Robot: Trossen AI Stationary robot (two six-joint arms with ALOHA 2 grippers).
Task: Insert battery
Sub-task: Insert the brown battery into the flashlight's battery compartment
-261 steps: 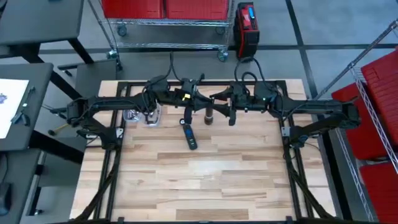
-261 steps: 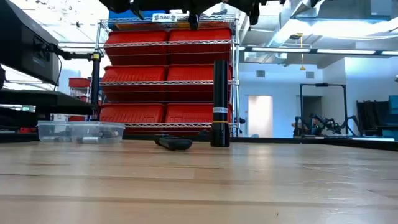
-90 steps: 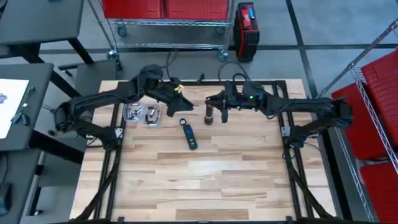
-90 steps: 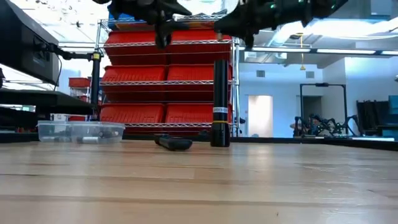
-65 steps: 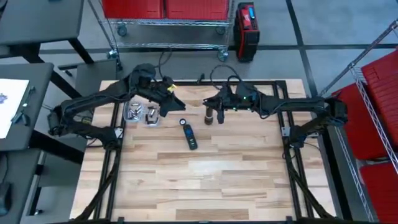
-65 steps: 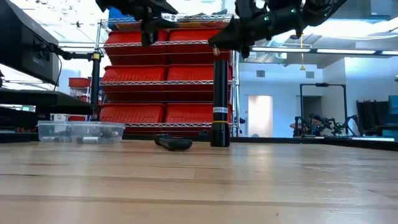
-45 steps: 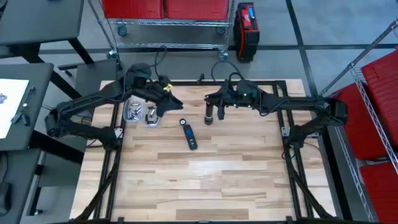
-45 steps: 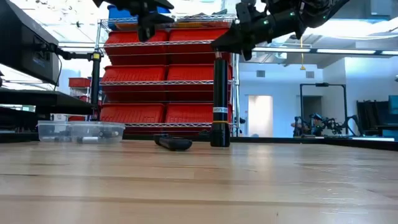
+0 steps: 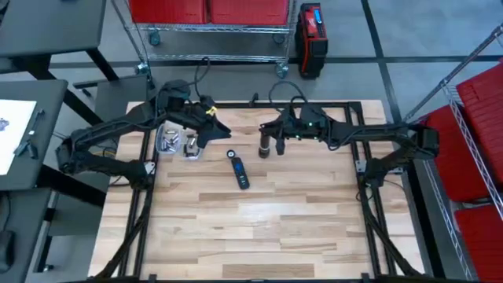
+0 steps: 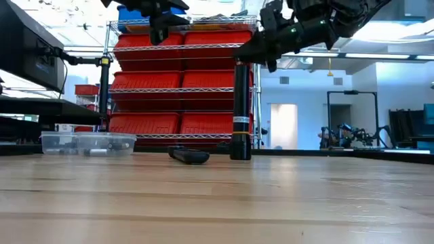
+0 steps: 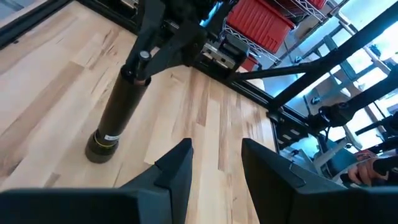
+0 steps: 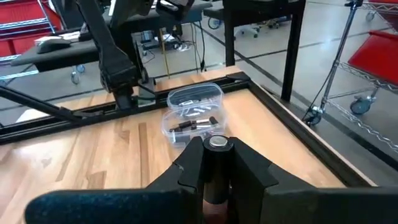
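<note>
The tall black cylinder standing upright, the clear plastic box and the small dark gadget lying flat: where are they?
Tall black cylinder [image 10: 240, 112]: low view, mid-body.
Clear plastic box [image 10: 87, 143]: low view, front wall.
Small dark gadget [image 9: 239, 171]: high view, middle of its body.

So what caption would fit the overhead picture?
Right gripper at the upright flashlight; left gripper by the battery box; a cap lies on the table.

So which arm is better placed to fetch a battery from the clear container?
Left: the left gripper hangs open beside the clear container, while the right gripper is at the upright flashlight.
</note>
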